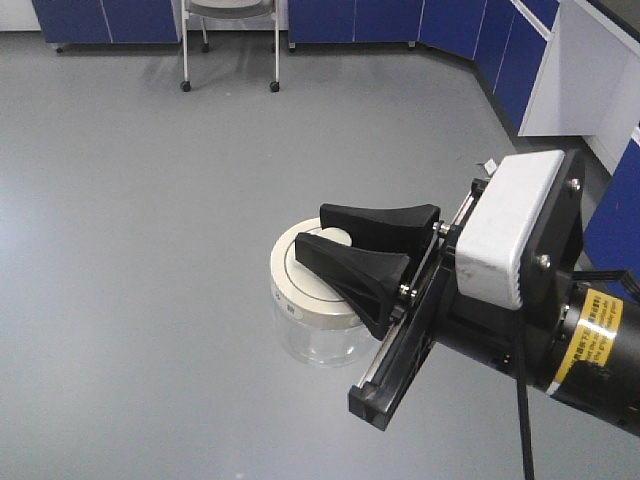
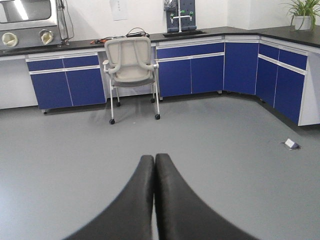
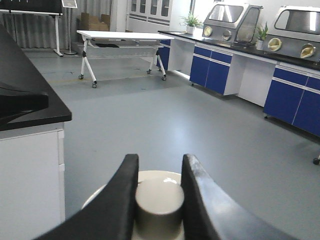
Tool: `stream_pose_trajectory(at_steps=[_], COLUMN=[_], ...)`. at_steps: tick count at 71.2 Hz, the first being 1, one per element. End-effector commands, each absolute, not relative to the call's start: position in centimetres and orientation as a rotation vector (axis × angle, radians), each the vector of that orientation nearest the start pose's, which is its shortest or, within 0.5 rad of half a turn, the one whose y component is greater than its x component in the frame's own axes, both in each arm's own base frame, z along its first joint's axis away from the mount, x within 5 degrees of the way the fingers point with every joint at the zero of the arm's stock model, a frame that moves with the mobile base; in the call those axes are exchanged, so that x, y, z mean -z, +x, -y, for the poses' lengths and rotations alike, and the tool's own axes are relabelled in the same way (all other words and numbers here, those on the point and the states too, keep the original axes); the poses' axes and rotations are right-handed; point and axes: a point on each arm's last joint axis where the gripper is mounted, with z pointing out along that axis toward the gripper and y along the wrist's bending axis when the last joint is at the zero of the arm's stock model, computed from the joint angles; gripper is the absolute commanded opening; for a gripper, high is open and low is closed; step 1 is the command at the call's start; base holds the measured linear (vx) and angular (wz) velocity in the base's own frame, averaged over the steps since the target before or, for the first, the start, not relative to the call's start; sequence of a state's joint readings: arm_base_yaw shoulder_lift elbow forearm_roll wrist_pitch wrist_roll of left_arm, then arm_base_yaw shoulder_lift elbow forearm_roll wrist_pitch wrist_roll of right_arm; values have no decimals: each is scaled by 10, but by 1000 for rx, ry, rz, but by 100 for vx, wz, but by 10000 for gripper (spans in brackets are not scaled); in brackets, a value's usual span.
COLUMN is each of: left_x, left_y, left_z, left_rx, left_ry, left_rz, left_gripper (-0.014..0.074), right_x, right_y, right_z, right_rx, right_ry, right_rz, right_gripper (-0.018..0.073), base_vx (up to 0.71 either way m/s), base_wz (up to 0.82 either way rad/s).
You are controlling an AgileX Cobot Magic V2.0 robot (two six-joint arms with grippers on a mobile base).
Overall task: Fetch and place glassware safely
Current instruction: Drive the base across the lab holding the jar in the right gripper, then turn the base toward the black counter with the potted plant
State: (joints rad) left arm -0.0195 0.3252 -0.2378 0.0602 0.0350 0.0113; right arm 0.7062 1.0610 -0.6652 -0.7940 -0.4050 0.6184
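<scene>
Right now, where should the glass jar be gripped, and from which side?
By the knob on its lid: it stands raised and narrow, so the right end effector fits around it, coming across the lid top. The glass jar itself looks wider and smooth.

Recorded a smooth grey floor (image 2: 225,165) throughout. Noted blue base cabinets (image 2: 190,75) under a black countertop (image 2: 200,34) along the far white wall (image 2: 90,17) and down the right side in the left wrist view. Found a white-framed castor chair (image 2: 131,65) parked just in front of the far cabinets. Saw a potted plant (image 2: 302,12) on the far right counter. Registered, in the right wrist view, a white table on castors (image 3: 122,42) at far left, glove-box enclosures (image 3: 232,22) on the right counter and dark curtains (image 3: 30,30) far left.
</scene>
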Motion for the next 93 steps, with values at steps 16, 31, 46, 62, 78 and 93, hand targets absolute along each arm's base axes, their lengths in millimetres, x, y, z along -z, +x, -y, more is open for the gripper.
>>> stream_pose_trajectory(at_steps=[16,31,46,62,78,93], left_x=[-284,-284,-284,-284,-284,-284], left_y=[87,87,87,87,87,87], left_z=[2,2,2,2,2,2], left_rx=[-22,-22,-22,-22,-22,-22], left_ry=[63,63,63,63,63,63], left_rz=[-1515,-1515,-1515,-1515,-1515,-1515], left_gripper=[-7,-7,-7,-7,-7,-7], right_x=[-353,-353,-353,-353,-353,-353], right_y=[152,152,152,152,152,152], right_z=[-167,-167,-167,-167,-167,-167], right_rx=[-735,-735,-735,-735,-735,-736], right_ry=[-830,-830,-830,-830,-830,-830], right_rz=[-1267,-1267,-1267,-1267,-1267,-1266], right_gripper=[-1,-1,-1,-1,-1,-1], base_vx=[50,53,54,56,57,56], base_wz=[-7,-5,3,5,3,5])
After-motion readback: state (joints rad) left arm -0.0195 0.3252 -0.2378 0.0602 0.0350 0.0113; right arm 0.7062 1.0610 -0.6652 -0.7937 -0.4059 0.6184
